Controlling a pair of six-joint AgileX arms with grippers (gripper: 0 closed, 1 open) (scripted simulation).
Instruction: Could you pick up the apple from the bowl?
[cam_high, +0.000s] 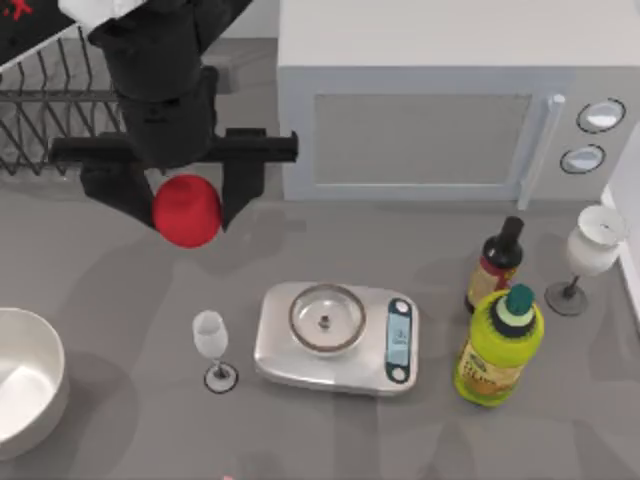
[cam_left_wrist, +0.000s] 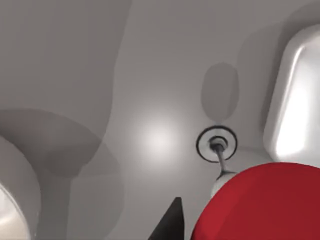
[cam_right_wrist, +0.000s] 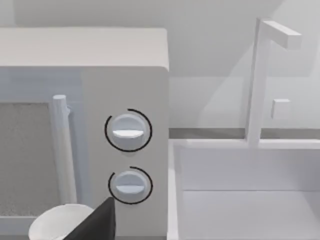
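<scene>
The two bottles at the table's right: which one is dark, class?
The slim dark bottle, standing just behind the fatter yellow-green bottle with its teal cap.

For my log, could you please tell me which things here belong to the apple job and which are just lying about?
Job: apple, held by the left end effector; bowl.

Lying about: scale, two wine glasses, two bottles, microwave, rack.
</scene>
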